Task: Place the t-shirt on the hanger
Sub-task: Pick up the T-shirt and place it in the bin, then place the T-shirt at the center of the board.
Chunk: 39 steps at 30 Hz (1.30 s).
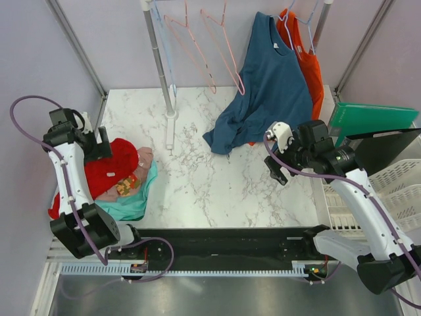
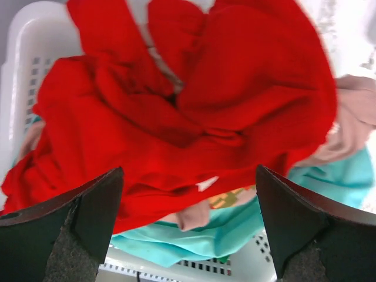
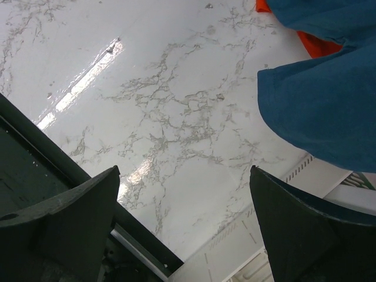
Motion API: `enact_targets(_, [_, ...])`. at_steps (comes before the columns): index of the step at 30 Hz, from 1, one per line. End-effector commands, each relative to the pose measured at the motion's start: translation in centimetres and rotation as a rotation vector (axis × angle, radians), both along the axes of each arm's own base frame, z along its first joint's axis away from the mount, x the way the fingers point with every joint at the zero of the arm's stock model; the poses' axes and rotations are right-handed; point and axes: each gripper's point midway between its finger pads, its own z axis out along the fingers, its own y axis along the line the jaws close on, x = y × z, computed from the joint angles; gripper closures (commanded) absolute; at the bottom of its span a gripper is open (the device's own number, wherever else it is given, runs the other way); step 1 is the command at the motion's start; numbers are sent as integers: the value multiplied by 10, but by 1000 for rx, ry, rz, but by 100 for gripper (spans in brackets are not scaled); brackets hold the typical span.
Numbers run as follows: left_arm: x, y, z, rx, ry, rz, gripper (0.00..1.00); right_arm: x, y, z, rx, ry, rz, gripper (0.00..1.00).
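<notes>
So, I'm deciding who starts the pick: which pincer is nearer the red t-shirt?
Left. The left pincer hovers open just above the red t-shirt in the basket; the right pincer is across the table, open over bare marble beside the dark blue shirt.

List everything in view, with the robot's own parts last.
t-shirt: one, bright red, on top of the left laundry pile
pink garment: one, beside it
teal garment: one, beneath
left basket: one, white, under the pile
pink wire hangers: two, on the back rack
dark blue shirt: one, hanging, hem on the table
orange-red shirt: one, behind the blue one
green board: one, right edge
table: one, white marble
left claw: black, open over the t-shirt
right claw: black, open over the table
</notes>
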Motion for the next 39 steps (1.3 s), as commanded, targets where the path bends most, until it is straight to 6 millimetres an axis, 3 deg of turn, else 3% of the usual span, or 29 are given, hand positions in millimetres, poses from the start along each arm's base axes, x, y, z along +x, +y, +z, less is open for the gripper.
enact_targets(1, [-5, 15, -14, 38, 39, -57, 1, -2, 2, 17, 13, -37, 37, 2])
enact_targets(7, [-19, 40, -63, 40, 127, 6, 1, -7, 3, 15, 23, -38, 47, 2])
enact_targets(11, [-22, 41, -87, -27, 167, 12, 1, -14, 4, 14, 34, -36, 65, 2])
enact_targets(13, [-19, 33, -85, -65, 141, -20, 16, -14, 4, 16, 34, -44, 68, 2])
enact_targets(14, [-14, 31, -71, -60, 95, -35, 28, -15, 3, 17, 33, -48, 68, 2])
enact_targets(15, [-12, 27, -60, -65, 63, -44, 51, -15, 3, 19, 34, -53, 71, 2])
enact_targets(16, [-7, 21, -47, -77, 13, -66, 63, -17, 3, 19, 35, -53, 72, 2])
enact_targets(17, [-1, 21, -16, -38, -75, -81, 82, -17, 2, 19, 36, -55, 73, 2])
enact_targets(18, [2, 18, 2, -25, -123, -101, 93, -18, 4, 19, 41, -51, 77, 2])
enact_targets(19, [3, 12, 17, -32, -157, -121, 98, -18, 5, 19, 45, -51, 81, 2])
enact_targets(20, [8, 12, 51, 17, -239, -144, 98, -19, 6, 20, 50, -50, 83, 2])
enact_targets(22, [10, 0, 82, 13, -314, -197, 98, -18, 7, 19, 58, -47, 81, 2])
enact_targets(23, [13, -5, 111, 43, -380, -230, 98, -17, 8, 19, 63, -45, 79, 2])
enact_targets(26, [16, -42, 158, 52, -504, -409, 98, -16, 10, 18, 71, -39, 80, 2])
enact_targets(27, [19, -67, 168, 43, -530, -501, 98, -15, 11, 19, 74, -41, 80, 2])
enact_targets(29, [18, -98, 188, 60, -575, -625, 98, -13, 12, 21, 79, -43, 80, 2])
enact_targets(30, [15, -134, 194, 32, -599, -750, 98, -12, 13, 25, 85, -51, 81, 2])
enact_targets(32, [5, -174, 212, -19, -654, -880, 98, -10, 14, 27, 86, -54, 76, 2])
enact_targets(33, [-8, -213, 217, -80, -670, -1020, 98, -8, 14, 30, 89, -66, 71, 2])
enact_targets(35, [-20, -253, 224, -136, -674, -1169, 98, -5, 14, 32, 95, -66, 57, 2])
enact_targets(36, [-40, -288, 219, -169, -652, -1317, 98, -4, 13, 34, 92, -69, 49, 2])
enact_targets(38, [-57, -315, 201, -166, -595, -1518, 98, -3, 13, 35, 91, -72, 42, 2])
enact_targets(39, [-78, -326, 186, -195, -523, -1619, 98, -2, 12, 36, 88, -76, 38, 2])
